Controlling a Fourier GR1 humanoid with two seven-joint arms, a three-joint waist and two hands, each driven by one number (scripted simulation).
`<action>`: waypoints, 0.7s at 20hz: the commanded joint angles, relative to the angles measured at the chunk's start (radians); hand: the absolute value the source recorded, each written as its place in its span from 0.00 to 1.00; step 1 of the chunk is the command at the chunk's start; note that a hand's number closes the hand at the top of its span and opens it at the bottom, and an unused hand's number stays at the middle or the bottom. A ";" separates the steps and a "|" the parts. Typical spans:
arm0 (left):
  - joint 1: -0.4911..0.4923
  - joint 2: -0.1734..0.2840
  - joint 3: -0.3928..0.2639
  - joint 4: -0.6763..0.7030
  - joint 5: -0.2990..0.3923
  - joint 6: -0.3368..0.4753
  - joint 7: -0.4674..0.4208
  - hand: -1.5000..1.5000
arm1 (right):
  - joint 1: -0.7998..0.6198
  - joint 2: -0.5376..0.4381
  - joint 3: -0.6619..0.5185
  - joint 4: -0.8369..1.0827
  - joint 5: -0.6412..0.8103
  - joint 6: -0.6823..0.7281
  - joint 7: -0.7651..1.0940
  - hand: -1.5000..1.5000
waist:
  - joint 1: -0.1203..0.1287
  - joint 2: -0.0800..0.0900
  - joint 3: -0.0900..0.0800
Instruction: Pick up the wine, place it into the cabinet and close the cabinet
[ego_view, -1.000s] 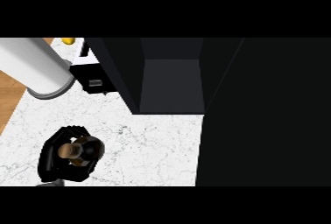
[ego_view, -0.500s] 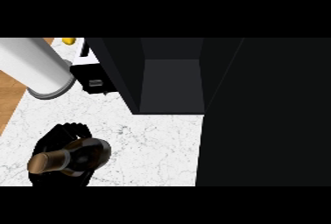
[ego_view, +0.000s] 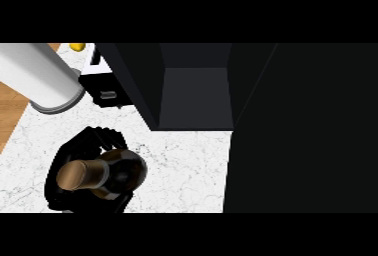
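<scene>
Wine (ego_view: 83, 174) sits in the left hand (ego_view: 74, 152), seen from above at a slant as a bronze neck jutting from dark glass shoulders, with black fingers curled around its left and upper side. It hangs over the white marble counter (ego_view: 184, 165), near the lower left of the view and well apart from the cabinet (ego_view: 196, 95), whose dark interior stands open further back. The pick-up looks done (whether the base has fully cleared the counter cannot be told from this angle). Carrying the bottle into the opening, letting go and shutting the door remain. The right hand shows nowhere; a white cylinder with a grey rim stands in the upper left corner.
</scene>
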 joint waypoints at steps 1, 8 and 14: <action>-0.108 -0.002 -0.001 -0.103 0.027 0.037 0.190 1.00 | -0.108 -0.006 -0.015 -0.018 -0.044 -0.048 0.079 0.00 | 0.004 0.001 -0.001; -0.167 -0.096 -0.205 -0.048 -0.064 0.243 0.157 1.00 | 0.082 -0.011 -0.078 -0.115 -0.152 0.038 -0.001 0.00 | -0.010 0.001 0.001; -0.379 -0.097 -0.345 0.030 -0.097 0.503 0.235 1.00 | 0.071 0.016 -0.015 -0.126 -0.093 0.016 0.038 0.00 | -0.017 0.000 0.000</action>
